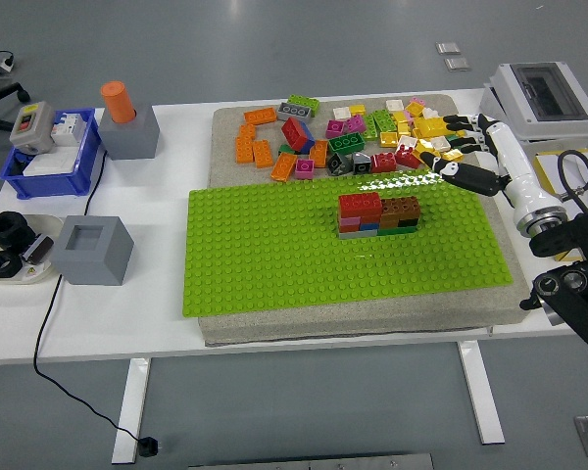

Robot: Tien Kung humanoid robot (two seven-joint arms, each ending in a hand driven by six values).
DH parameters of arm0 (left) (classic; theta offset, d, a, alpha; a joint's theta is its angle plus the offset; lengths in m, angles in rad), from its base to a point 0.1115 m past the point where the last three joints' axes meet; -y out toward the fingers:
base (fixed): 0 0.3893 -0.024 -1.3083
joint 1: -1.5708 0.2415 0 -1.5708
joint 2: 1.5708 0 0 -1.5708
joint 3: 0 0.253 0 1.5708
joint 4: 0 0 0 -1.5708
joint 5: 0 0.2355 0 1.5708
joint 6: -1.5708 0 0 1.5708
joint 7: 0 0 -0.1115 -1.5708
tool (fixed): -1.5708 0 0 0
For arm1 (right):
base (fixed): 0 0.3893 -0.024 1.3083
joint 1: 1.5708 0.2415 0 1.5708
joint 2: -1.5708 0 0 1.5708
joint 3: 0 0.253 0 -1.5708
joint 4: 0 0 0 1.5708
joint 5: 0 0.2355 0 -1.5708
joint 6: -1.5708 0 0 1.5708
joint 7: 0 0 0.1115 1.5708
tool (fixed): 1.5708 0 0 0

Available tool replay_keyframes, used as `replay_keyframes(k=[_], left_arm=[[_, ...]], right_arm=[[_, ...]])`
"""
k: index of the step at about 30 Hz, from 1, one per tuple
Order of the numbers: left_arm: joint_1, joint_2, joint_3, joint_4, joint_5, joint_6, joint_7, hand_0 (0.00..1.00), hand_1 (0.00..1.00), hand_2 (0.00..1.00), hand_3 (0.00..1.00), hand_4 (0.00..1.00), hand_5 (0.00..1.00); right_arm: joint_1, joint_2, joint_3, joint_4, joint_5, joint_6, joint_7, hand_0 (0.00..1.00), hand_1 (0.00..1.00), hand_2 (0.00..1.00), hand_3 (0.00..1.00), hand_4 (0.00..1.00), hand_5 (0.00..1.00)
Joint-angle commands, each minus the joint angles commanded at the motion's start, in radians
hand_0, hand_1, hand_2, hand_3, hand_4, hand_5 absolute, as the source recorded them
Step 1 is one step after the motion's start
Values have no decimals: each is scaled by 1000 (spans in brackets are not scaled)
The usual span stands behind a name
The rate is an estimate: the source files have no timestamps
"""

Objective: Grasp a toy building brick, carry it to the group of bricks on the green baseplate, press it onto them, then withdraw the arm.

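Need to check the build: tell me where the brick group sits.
In the head view, the brick group stands right of centre on the green baseplate, towards its far edge, just before the loose bricks.

Right hand point(470, 157): glossy white plastic shell, black fingers. Loose bricks point(353, 137) just beside its fingertips are shiny moulded plastic, same as the stacked bricks point(377, 215) further off to its side; studded green baseplate point(274, 255) under them looks shiny. Grey mat point(353, 328) beneath is rough, felt-like; worktop point(157, 323) smooth matt white.
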State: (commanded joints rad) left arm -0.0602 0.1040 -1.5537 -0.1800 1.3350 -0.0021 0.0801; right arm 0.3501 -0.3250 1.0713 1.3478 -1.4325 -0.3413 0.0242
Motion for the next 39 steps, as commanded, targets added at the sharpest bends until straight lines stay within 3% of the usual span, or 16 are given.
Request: replay_keyframes(k=[17,39], left_arm=[[3,17,2,0,7,-1,1,633,622,579,584,637,225],[7,17,7,0,-1,-3,7,632,580,566,584,633,227]], right_arm=[[-74,-3,83,15,45,-2,20,612,643,714,712,863,312],[-83,-4,111,22,45,0,21,598,642,713,702,853,288]])
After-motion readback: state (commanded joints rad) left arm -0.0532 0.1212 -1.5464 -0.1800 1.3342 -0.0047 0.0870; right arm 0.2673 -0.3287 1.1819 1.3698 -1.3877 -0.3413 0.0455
